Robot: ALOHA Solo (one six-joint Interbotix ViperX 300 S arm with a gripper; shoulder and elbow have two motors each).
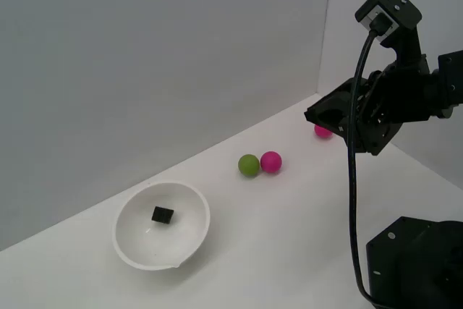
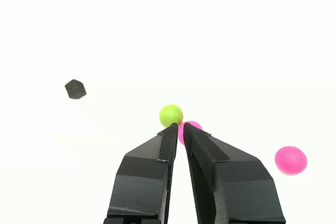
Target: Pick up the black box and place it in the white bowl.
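Note:
The black box point(image 1: 162, 214) lies inside the white bowl point(image 1: 130, 244), on its hollow floor, at the exterior view's left. In the wrist view the box point(image 2: 75, 88) shows as a small dark block, and the bowl around it is washed out by glare. My gripper point(image 1: 312, 115) hangs in the air at the exterior view's right, well away from the bowl. In the wrist view the gripper point(image 2: 180, 127) has its fingers nearly together with nothing between them.
A green ball point(image 1: 249, 165) and a pink ball point(image 1: 271, 161) touch each other on the white table between bowl and gripper. A second pink ball point(image 1: 323, 132) sits near the back wall, partly behind the gripper. The black robot base point(image 1: 419, 262) stands at the lower right.

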